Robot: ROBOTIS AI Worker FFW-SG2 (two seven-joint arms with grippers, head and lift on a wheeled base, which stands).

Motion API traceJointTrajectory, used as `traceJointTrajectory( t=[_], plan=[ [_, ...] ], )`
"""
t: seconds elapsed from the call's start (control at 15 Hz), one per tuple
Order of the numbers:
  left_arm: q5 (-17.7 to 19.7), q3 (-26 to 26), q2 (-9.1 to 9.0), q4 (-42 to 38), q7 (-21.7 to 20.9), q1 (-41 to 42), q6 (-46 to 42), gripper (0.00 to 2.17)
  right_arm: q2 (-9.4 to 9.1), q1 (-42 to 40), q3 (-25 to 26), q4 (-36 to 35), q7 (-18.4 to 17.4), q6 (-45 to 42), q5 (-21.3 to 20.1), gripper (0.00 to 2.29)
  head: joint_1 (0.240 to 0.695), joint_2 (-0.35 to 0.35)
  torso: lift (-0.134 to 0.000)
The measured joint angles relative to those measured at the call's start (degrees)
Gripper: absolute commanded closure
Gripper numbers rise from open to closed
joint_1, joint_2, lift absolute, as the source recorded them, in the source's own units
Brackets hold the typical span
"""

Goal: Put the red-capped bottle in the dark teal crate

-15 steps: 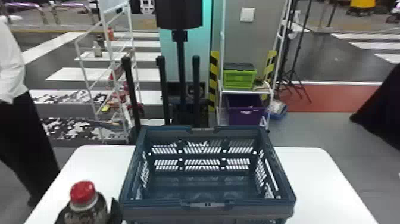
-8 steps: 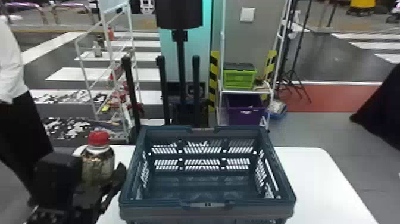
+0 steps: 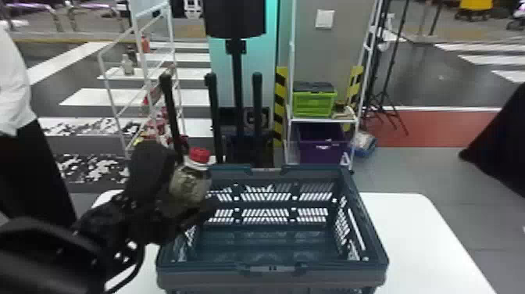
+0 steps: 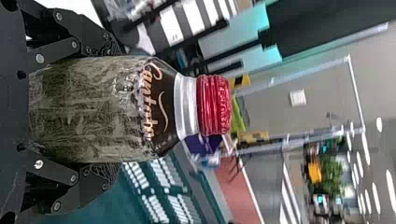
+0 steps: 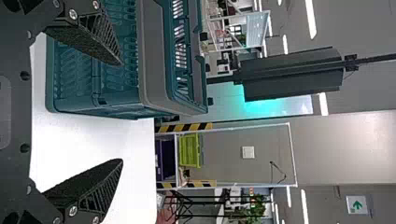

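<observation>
Black and two-fingered, the left gripper (image 4: 112, 111) was closed around the red-capped bottle (image 3: 190, 187), held near the left rim of the dark teal crate (image 3: 328, 278) (pickup judged complete), with centring, lowering and release outstanding.

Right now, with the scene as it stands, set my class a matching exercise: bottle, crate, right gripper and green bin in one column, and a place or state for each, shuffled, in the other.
Column one
1. bottle
2. crate
3. right gripper
4. green bin

Column two
A. on a rack, above a purple bin
B. standing on the white table
C. open, with nothing between its fingers
D. held by the left gripper

Right pairs: 1-D; 2-B; 3-C; 4-A
</observation>
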State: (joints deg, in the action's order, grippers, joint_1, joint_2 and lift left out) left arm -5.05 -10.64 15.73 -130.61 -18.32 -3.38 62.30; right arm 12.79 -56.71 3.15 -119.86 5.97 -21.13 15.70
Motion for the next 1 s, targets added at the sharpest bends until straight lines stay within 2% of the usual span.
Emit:
traceJointTrajectory(
  t=[0.33,0.47,0.6,0.73,1.0],
  plan=[
    [-0.17,-10.63,0.24,18.52,-13.25,-15.04,-0.07,1.97,-0.23,-0.23,0.19,0.04,0.0,0.0,-0.06,0.15,0.499,0.0,0.0],
    [-0.2,-14.9,-0.24,27.06,-17.84,-20.26,-0.42,1.97,-0.25,-0.24,0.3,0.11,0.0,0.0,-0.06,0.15,0.499,0.0,0.0],
    [0.16,-17.06,-2.21,36.94,-21.85,-24.71,-1.31,1.97,-0.35,-0.27,0.35,0.27,0.0,-0.01,-0.06,0.15,0.499,0.0,0.0],
    [-1.81,-19.4,-5.15,47.02,-25.38,-28.9,-2.55,1.97,-0.41,-0.32,0.36,0.33,0.0,-0.27,-0.06,0.15,0.499,0.0,0.0],
    [-5.76,-24.81,-10.04,66.59,-28.16,-36.93,-11.65,1.97,-0.73,-0.61,0.37,0.52,0.0,-1.85,-0.06,0.15,0.499,0.0,0.0]
  ],
)
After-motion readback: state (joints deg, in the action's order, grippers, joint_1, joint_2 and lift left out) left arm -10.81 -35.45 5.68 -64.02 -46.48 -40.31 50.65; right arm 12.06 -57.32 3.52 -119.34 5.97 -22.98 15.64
